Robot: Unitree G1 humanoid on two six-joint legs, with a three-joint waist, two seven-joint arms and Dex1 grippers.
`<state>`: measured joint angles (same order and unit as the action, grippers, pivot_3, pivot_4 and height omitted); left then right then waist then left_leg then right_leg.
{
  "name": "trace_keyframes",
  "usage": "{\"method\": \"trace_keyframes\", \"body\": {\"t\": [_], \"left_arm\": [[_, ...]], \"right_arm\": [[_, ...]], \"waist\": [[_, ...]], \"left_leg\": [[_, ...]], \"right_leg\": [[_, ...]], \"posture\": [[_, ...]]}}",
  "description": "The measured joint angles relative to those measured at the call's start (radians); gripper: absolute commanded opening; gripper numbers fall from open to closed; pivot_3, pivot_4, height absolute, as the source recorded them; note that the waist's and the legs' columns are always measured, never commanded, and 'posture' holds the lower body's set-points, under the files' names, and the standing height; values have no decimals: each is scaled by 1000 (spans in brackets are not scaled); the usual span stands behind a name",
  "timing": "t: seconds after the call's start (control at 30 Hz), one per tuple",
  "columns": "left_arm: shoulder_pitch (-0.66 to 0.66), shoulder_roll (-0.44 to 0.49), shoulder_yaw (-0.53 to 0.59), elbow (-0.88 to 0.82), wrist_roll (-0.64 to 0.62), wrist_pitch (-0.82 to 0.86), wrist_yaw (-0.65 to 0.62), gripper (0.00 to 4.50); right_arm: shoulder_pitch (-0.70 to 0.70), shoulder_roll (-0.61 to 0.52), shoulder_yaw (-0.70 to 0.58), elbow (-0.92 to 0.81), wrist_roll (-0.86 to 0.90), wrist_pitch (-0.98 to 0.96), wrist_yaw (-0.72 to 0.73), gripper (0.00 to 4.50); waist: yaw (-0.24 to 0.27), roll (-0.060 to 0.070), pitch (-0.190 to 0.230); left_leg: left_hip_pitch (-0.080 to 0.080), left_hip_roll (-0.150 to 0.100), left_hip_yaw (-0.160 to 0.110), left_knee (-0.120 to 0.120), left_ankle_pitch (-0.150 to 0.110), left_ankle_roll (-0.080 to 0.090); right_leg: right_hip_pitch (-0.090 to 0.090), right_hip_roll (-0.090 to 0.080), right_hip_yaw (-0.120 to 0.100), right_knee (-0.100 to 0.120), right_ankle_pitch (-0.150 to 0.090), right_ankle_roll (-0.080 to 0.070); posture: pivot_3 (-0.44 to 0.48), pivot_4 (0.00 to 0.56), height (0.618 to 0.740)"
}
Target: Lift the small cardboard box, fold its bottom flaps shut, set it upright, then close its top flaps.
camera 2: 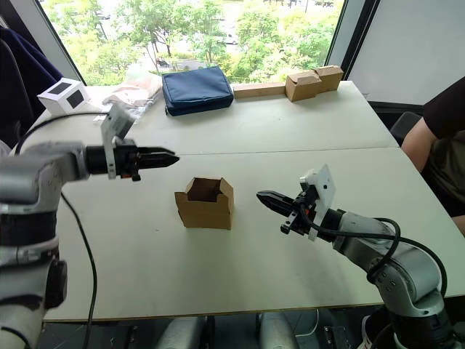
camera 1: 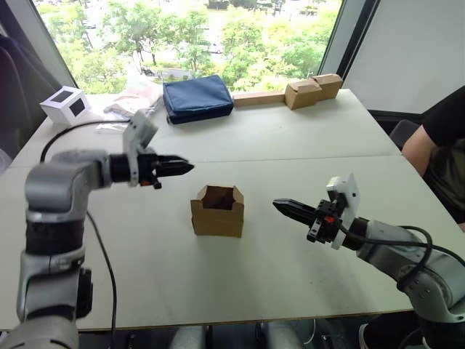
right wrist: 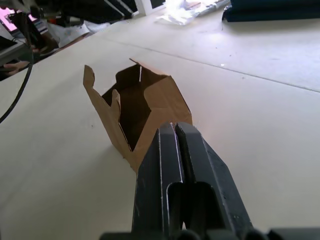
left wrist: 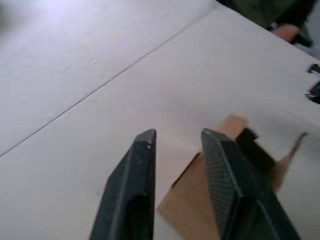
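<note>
two grippers hung clear of the small cardboard box [camera 1: 217, 211], which stood upright mid-table [camera 1: 290, 291] with its top flaps [right wrist: 102, 95] up. left gripper [camera 1: 185, 167], fingers apart, hovered just beside it; right gripper [camera 1: 280, 206] pointed at it, fingers pressed together.

Small cardboard box [camera 1: 217, 211] sits upright at table [camera 1: 240, 291] centre, top flaps [camera 1: 219, 195] standing up, mouth open. Left gripper [camera 1: 183, 167] hangs in the air at the box's 10 o'clock, apart from it, tips pointing right. Right gripper [camera 1: 282, 206] hovers at its 3 o'clock, near but not touching, tips pointing left at the box. Along the far edge: white cube box [camera 1: 65, 105] at 10 o'clock, zip pouch [camera 1: 197, 98] at 12, joined boxes with cardboard strip [camera 1: 296, 92] at 1. A person [camera 1: 442, 142] sits off the table's right side at 3 o'clock.
</note>
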<state>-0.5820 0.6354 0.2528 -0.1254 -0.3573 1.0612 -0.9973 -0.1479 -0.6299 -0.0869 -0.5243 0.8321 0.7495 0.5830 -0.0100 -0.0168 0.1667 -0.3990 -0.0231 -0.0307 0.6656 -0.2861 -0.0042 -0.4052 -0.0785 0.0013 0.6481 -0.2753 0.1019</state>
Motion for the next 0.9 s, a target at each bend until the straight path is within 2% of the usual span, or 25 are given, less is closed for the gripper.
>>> {"method": "trace_keyframes", "body": {"t": [0.07,0.17,0.33,0.57,0.73,0.9], "left_arm": [[129,-19,38,0,7,-106,40,27],[248,-34,30,30,17,-188,64,27],[382,-60,-73,41,44,-328,80,27],[433,-138,-169,-87,4,-353,109,27],[441,-142,-240,-92,4,-371,129,27],[439,-116,-274,-94,16,-404,133,27]], "right_arm": [[-14,6,41,51,-38,-14,24,0],[-26,5,100,114,-121,-56,57,0],[-27,1,163,185,-275,-152,87,0],[-25,8,225,189,-356,-186,122,0],[-41,49,311,247,-434,-229,144,0],[-67,66,316,288,-475,-256,158,0]], "waist": [[2,0,0],[16,-1,0],[24,-1,0],[21,0,-1],[17,1,-1],[19,1,-2]], "left_leg": [[1,-1,0,-1,0,0],[2,-2,0,-1,0,-1],[2,-3,0,-1,0,-2],[2,-3,0,-2,0,-2],[3,-3,1,-2,0,-2],[4,-3,1,-2,0,-2]], "right_leg": [[1,-1,0,0,0,0],[2,-3,0,-1,0,0],[2,-6,0,-1,0,0],[2,-6,0,-1,0,0],[2,-5,0,-1,0,0],[3,-5,0,-1,0,0]], "posture": [[0,150,737],[0,150,737],[0,150,737],[0,150,737],[0,150,737],[0,150,737]]}}
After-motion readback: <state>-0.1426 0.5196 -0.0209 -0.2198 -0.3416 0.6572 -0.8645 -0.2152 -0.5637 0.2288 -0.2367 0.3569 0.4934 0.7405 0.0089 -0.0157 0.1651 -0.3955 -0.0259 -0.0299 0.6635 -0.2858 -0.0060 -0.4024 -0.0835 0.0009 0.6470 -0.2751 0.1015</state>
